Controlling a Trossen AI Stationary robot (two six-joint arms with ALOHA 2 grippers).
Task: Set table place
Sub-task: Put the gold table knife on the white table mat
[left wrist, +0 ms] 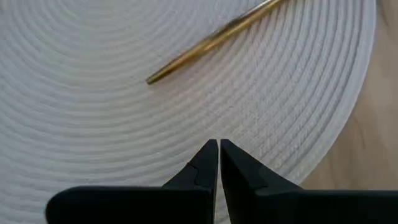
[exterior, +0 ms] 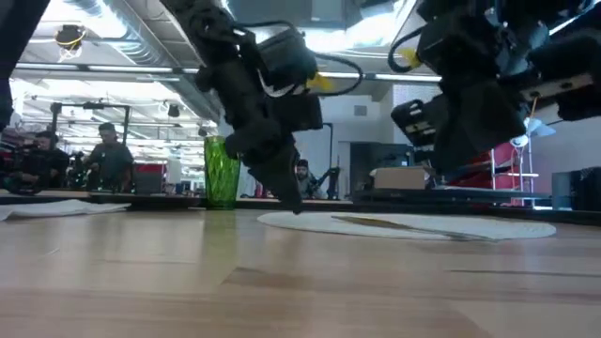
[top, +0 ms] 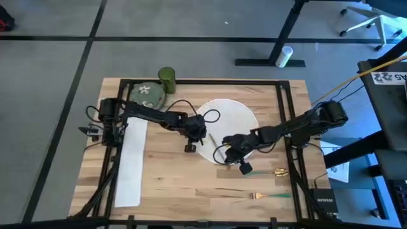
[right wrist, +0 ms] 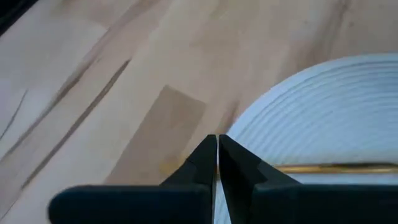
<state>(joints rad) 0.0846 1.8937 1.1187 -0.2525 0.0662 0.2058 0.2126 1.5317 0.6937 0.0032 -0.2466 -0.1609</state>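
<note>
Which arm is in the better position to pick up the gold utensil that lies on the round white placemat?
Probably the right. The left gripper, fingers shut, hovers over the placemat facing the gold utensil. The right gripper, also shut, sits at the placemat's edge, with the utensil beside it.

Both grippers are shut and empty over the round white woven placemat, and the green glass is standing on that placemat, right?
Not quite. The ribbed green glass stands on the light-wood table at its far edge, off the round white woven placemat, as the high view shows. The left gripper and right gripper are shut and empty.

Left hand closed above white woven placemat, gold utensil handle lying on it
</note>
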